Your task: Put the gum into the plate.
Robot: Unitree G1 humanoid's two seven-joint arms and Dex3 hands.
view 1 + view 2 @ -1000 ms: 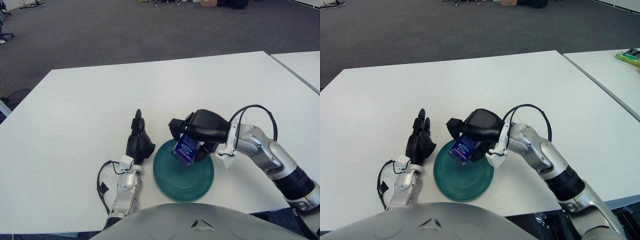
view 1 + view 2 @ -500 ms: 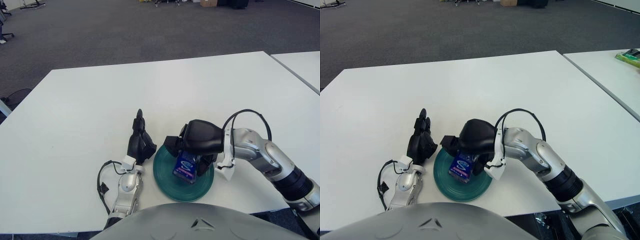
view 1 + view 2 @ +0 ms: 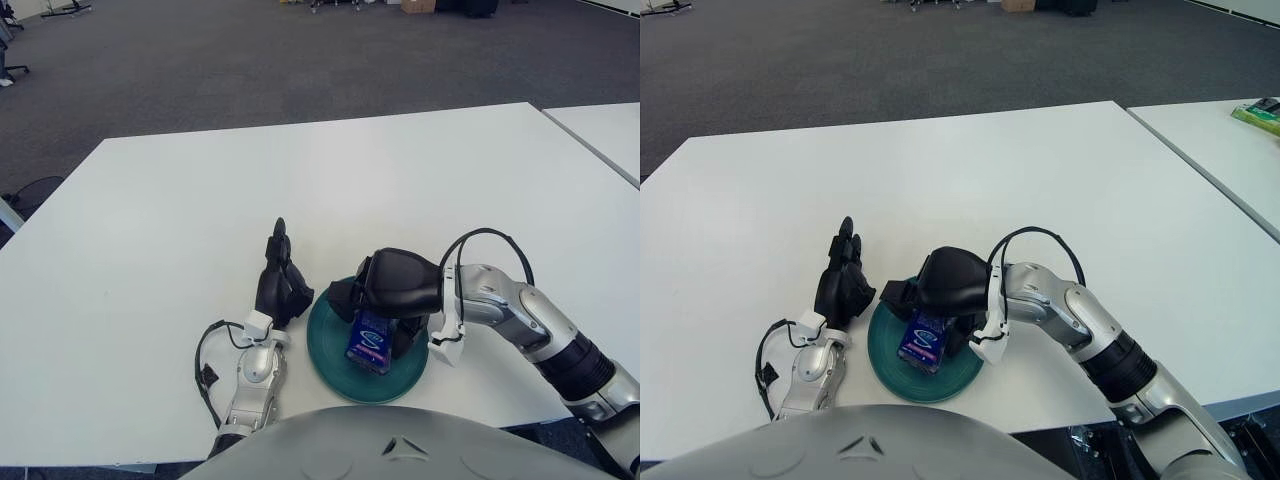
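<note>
A dark green round plate (image 3: 330, 358) lies on the white table near its front edge. My right hand (image 3: 392, 288) hovers over the plate, fingers closed on a blue pack of gum (image 3: 371, 339). The pack hangs down with its lower end at or just above the plate's surface; I cannot tell whether it touches. The same pack (image 3: 923, 337) and plate (image 3: 950, 372) show in the right eye view. My left hand (image 3: 279, 285) is held just above the table just left of the plate, fingers straight and together, holding nothing.
The white table (image 3: 200, 200) stretches far back and to both sides. A second white table (image 3: 1230, 150) stands to the right across a narrow gap, with a green object (image 3: 1260, 115) on it. Grey carpet lies beyond.
My right hand has moved down and toward me with the gum, bringing the pack from above the plate's far rim down over its middle. The left hand has stayed put.
</note>
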